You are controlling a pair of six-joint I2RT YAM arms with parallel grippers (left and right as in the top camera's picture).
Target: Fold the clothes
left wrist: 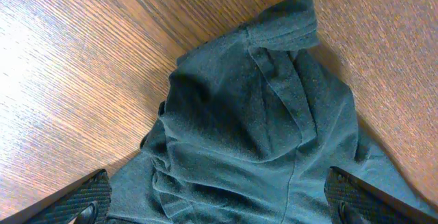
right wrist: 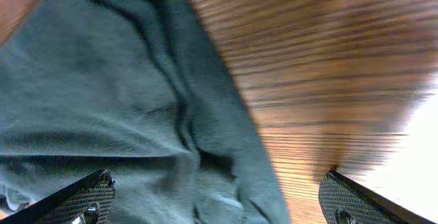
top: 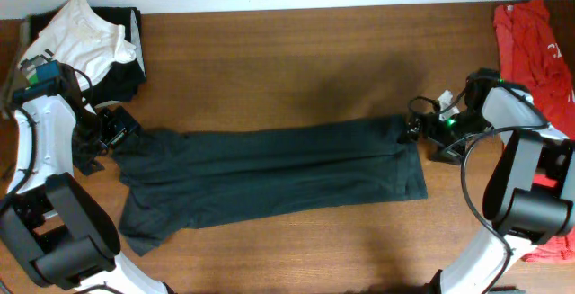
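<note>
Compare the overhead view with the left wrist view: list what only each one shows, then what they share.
Only overhead: the whole dark fabric T-shirt lying as a long band, the red fabric garment at the right edge, the white fabric garment top left, and the right gripper at the shirt's right end.
Only left wrist: the shirt's hemmed, bunched end close up, between the wide-apart fingers of the open left gripper.
Both: the shirt, the brown wooden table and the left gripper.
</note>
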